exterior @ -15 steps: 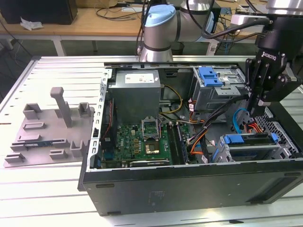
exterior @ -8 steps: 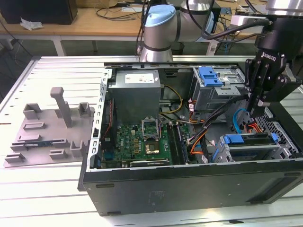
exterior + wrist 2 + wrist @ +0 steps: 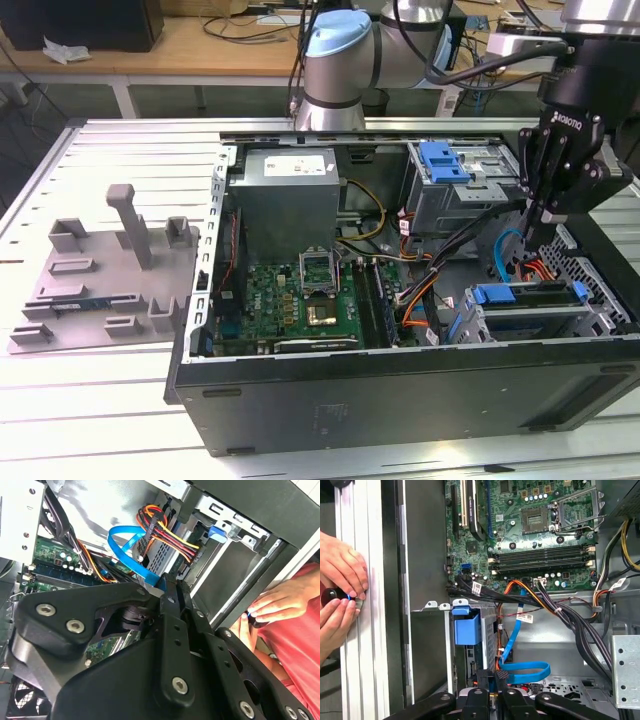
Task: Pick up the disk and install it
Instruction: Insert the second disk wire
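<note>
While seated, disk [image 3: 530, 300] fills its bay [image 3: 600, 300]

Only the gripper's "ROBOTIQ" reads clearly here (cable tags [image 3: 524, 617] too small to tell)

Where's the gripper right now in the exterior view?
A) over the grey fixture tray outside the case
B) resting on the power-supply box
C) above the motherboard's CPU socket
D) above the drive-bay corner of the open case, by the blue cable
D: the gripper hangs above the drive-bay corner of the open case at the exterior view's right, just over the blue cable, well away from the grey fixture tray.
</note>
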`<state>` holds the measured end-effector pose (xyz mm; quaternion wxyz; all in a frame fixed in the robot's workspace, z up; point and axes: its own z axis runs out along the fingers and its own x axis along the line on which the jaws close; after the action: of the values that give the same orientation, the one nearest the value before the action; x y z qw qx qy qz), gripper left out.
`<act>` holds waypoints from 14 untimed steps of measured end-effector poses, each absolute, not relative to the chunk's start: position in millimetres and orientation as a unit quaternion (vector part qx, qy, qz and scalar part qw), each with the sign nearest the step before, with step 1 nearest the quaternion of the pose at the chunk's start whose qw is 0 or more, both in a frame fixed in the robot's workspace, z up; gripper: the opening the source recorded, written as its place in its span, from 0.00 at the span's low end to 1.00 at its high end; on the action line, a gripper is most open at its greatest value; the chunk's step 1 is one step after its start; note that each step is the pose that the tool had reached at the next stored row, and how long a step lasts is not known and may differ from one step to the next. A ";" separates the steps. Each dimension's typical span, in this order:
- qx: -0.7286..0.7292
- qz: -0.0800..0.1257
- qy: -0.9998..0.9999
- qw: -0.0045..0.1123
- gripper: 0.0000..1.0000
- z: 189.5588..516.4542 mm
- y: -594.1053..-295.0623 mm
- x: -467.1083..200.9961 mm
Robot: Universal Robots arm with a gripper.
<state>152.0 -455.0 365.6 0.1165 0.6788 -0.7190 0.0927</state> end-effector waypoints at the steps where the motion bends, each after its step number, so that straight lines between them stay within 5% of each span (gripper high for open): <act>1: 0.679 0.093 -0.719 0.116 0.16 365.5 -455.0 152.0; 14: 0.678 0.091 -0.721 0.115 0.16 365.3 -455.1 151.7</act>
<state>151.7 -455.1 365.3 0.1148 0.6777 -0.7206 0.0910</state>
